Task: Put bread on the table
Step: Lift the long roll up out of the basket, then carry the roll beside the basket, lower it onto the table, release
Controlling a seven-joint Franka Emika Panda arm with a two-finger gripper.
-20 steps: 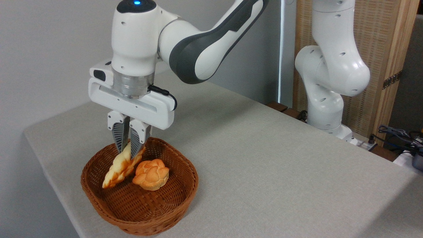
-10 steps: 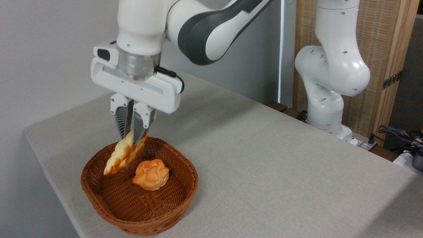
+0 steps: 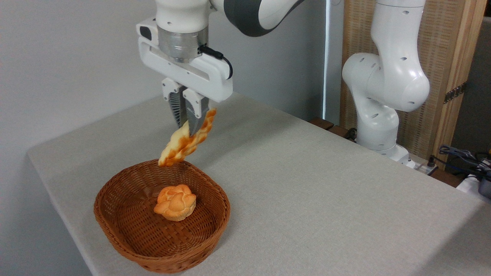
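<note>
1 braided bread (image 3: 187, 141) in ribbed gripper (image 3: 188, 128).

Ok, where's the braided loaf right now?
The braided loaf hangs tilted in the gripper, in the air left of centre, just above the back rim of the wicker basket, clear of the round roll.

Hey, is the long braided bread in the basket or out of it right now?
Out. The bread hangs tilted in the shut gripper, above the basket rim.

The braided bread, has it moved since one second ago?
Yes. The bread, held in the gripper, rose up and right; it hangs above the basket's back rim.
</note>
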